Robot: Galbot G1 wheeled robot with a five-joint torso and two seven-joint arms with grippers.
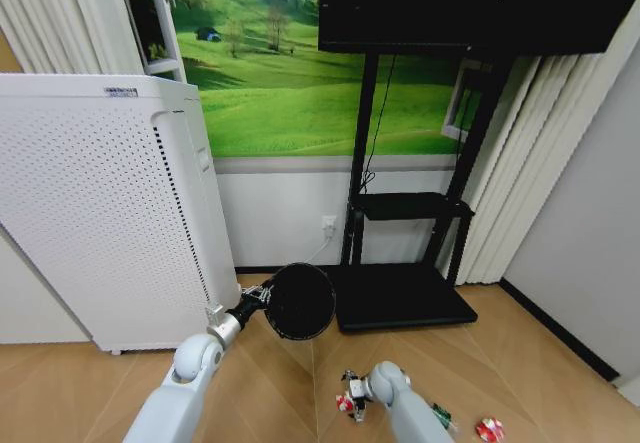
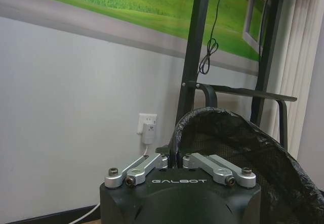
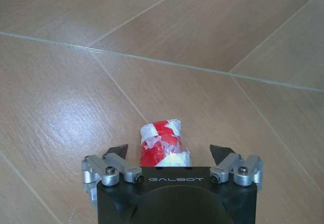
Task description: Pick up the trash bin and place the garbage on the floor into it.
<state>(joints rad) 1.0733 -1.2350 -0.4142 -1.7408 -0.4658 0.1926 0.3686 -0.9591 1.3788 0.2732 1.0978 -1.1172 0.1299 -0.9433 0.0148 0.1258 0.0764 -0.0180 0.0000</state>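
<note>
Your right gripper (image 3: 169,155) is low over the wooden floor (image 3: 212,42) with its fingers spread wide, and the red-and-white wrapper (image 3: 162,143) lies on the floor between them. The fingertips stand apart from the wrapper on both sides, so nothing is gripped yet. In the head view this gripper (image 1: 351,397) is near the bottom edge, just over the same piece of garbage.

Your left gripper (image 2: 174,159) is closed on the rim of the trash bin (image 2: 238,153), with one finger inside the rim and one outside. In the head view the bin (image 1: 300,301) hangs lifted above the floor, tilted so that its mouth turns toward the camera, in front of the black TV stand base (image 1: 405,298) and beside the white perforated appliance (image 1: 100,213).

So, by my judgement, the first part is done: the bin is picked up. The rest is still open. Besides the wrapper under your right gripper, a small green bottle (image 1: 441,416) and a second red-and-white piece (image 1: 488,429) lie on the floor to the right, and no item can be seen in the part of the bin that shows.
</note>
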